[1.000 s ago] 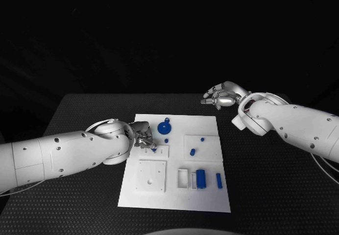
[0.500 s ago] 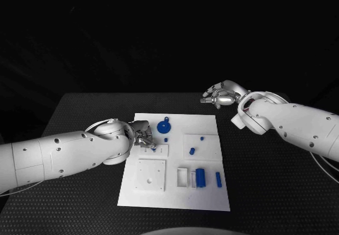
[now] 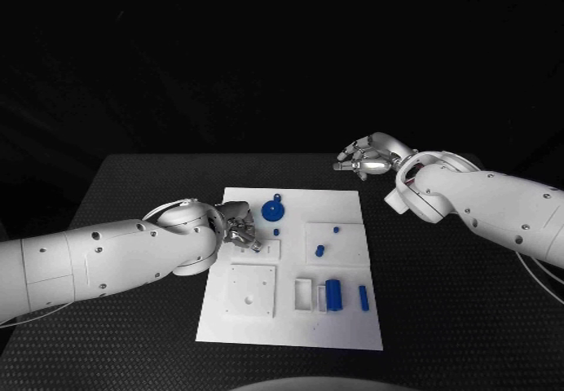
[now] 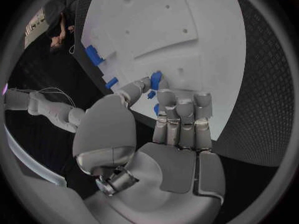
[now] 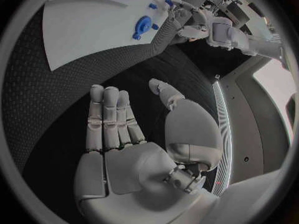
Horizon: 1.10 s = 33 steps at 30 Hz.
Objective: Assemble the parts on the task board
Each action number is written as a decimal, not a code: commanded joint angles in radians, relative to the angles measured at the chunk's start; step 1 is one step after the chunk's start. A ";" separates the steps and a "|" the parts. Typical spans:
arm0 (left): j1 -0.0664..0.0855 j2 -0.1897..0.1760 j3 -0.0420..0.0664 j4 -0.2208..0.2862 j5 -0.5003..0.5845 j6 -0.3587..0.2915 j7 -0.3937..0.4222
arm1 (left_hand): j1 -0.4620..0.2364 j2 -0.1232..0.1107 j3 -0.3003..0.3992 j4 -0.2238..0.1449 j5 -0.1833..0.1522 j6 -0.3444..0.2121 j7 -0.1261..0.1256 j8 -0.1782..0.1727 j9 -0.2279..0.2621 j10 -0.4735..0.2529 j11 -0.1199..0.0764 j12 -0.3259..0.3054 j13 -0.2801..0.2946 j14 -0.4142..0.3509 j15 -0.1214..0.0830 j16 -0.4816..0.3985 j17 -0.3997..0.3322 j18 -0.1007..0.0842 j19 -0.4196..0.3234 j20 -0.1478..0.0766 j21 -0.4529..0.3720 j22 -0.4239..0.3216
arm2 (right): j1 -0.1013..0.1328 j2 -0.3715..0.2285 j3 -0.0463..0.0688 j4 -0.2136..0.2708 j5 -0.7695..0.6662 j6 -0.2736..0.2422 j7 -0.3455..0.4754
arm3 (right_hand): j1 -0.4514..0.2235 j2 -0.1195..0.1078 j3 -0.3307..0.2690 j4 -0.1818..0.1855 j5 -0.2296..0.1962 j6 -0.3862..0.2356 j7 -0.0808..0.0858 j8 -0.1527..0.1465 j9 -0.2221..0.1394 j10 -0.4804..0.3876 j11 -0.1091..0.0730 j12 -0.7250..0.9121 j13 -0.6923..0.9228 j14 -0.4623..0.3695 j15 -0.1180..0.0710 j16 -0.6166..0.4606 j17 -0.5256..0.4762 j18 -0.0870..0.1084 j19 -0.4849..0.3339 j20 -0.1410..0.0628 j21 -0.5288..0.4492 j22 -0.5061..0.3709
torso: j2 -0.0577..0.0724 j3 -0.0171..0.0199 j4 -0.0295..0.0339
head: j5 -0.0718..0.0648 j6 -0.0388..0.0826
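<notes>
left robot hand point(image 3: 240, 228) hiding small blue part point(image 4: 155, 79)

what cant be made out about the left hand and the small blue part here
- Head view: the left hand covers its own fingertips over the task board; contact unclear.
- Left wrist view: fingers half hide the small blue part; whether it is pinched or merely touched is unclear.

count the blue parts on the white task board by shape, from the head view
round blue disc: 1
small blue pegs: 3
thick blue cylinder: 1
slim blue bar: 1
total: 6, not counting anything hidden under the left hand
</notes>
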 commanded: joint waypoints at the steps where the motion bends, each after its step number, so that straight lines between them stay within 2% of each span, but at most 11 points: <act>1: -0.005 0.003 -0.003 -0.001 -0.006 0.020 -0.005 | 0.022 0.024 0.004 0.002 0.003 0.052 -0.042 0.003 0.012 0.032 -0.032 0.008 0.001 0.055 -0.051 0.005 0.002 0.008 0.005 -0.120 0.006 0.021 | 0.000 0.000 0.000 0.001 -0.001 0.010 0.007 | -0.008 -0.001 0.000 0.005 0.004 0.000 0.006 0.005 -0.002 -0.007 -0.001 0.004 -0.001 -0.006 0.001 0.006 -0.002 0.012 0.004 0.001 -0.004 0.020 | 0.000 0.0006 -0.0006 | 0.001 0.000; 11: -0.005 0.004 -0.003 -0.006 0.048 0.028 -0.015 | 0.021 0.039 0.003 0.001 0.014 0.053 -0.044 0.011 0.012 0.034 -0.034 0.014 0.004 0.057 -0.053 0.012 0.003 0.009 0.004 -0.121 0.012 0.021 | 0.000 0.000 0.000 0.000 -0.001 0.010 0.007 | -0.008 -0.001 0.000 0.005 0.005 0.000 0.006 0.005 -0.002 -0.008 -0.001 0.004 -0.002 -0.007 0.001 0.006 -0.002 0.012 0.004 0.001 -0.004 0.020 | 0.000 0.0000 -0.0001 | 0.000 -0.001; 12: -0.005 0.004 -0.003 -0.007 0.048 0.027 -0.016 | 0.015 0.050 0.000 -0.001 0.021 0.054 -0.045 0.015 0.012 0.035 -0.034 0.017 0.005 0.057 -0.053 0.015 0.004 0.008 0.003 -0.122 0.014 0.022 | 0.000 0.000 0.000 0.000 -0.001 0.010 0.007 | -0.008 -0.001 0.000 0.005 0.005 0.000 0.006 0.005 -0.002 -0.008 -0.001 0.004 -0.002 -0.007 0.001 0.006 -0.002 0.012 0.004 0.001 -0.004 0.020 | 0.000 0.0000 0.0001 | 0.001 0.000; 16: -0.005 0.004 -0.003 -0.011 0.083 0.023 -0.028 | -0.010 0.085 -0.009 -0.032 0.027 0.050 -0.046 0.027 0.010 0.034 -0.036 0.023 0.006 0.056 -0.055 0.021 0.004 0.009 -0.002 -0.123 0.022 0.021 | 0.000 0.001 0.000 -0.001 -0.001 0.010 0.007 | -0.008 -0.001 0.000 0.005 0.005 0.000 0.006 0.005 -0.002 -0.008 -0.001 0.004 -0.002 -0.007 0.001 0.006 -0.002 0.012 0.004 0.001 -0.004 0.020 | 0.000 0.0001 0.0000 | 0.000 0.001; 22: -0.005 0.005 -0.003 -0.020 0.138 0.015 -0.044 | -0.035 0.110 -0.007 -0.068 0.028 0.046 -0.046 0.036 0.006 0.033 -0.036 0.026 0.005 0.055 -0.057 0.024 0.002 0.009 -0.006 -0.124 0.027 0.020 | 0.000 0.001 0.000 -0.001 -0.001 0.009 0.007 | -0.008 -0.001 0.000 0.005 0.005 0.000 0.006 0.005 -0.002 -0.008 -0.001 0.004 -0.002 -0.007 0.001 0.006 -0.002 0.012 0.004 0.001 -0.004 0.020 | -0.001 -0.0003 0.0003 | -0.001 -0.001; 25: -0.005 0.005 -0.003 -0.024 0.181 0.013 -0.051 | -0.066 0.134 -0.002 -0.108 0.031 0.045 -0.047 0.043 0.001 0.032 -0.037 0.030 0.005 0.054 -0.058 0.028 0.000 0.009 -0.008 -0.124 0.031 0.019 | 0.000 0.001 0.000 -0.001 -0.001 0.009 0.007 | -0.008 -0.001 0.000 0.005 0.006 0.000 0.006 0.005 -0.002 -0.008 -0.001 0.004 -0.002 -0.007 0.001 0.006 -0.002 0.012 0.004 0.001 -0.004 0.020 | 0.000 -0.0005 0.0010 | -0.002 0.000; 29: -0.005 0.006 -0.003 -0.028 0.198 0.013 -0.054 | -0.097 0.156 0.007 -0.143 0.034 0.045 -0.048 0.052 -0.003 0.033 -0.038 0.035 0.005 0.055 -0.059 0.033 -0.001 0.009 -0.008 -0.125 0.035 0.019 | 0.000 0.002 0.000 -0.002 -0.001 0.009 0.007 | -0.008 -0.001 0.000 0.005 0.006 0.000 0.006 0.005 -0.002 -0.008 -0.001 0.004 -0.003 -0.007 0.001 0.006 -0.002 0.012 0.004 0.001 -0.004 0.020 | 0.000 0.0002 0.0002 | 0.000 0.001; 33: -0.004 0.007 -0.003 -0.033 0.225 0.012 -0.059 | -0.104 0.158 0.010 -0.150 0.034 0.045 -0.048 0.054 -0.005 0.033 -0.038 0.035 0.005 0.055 -0.059 0.033 -0.001 0.009 -0.007 -0.126 0.036 0.018 | 0.000 0.001 0.000 -0.002 -0.001 0.009 0.007 | -0.008 -0.001 0.000 0.004 0.006 0.000 0.006 0.005 -0.002 -0.008 -0.001 0.004 -0.003 -0.007 0.001 0.006 -0.002 0.012 0.004 0.001 -0.004 0.020 | 0.000 -0.0003 0.0000 | -0.001 0.001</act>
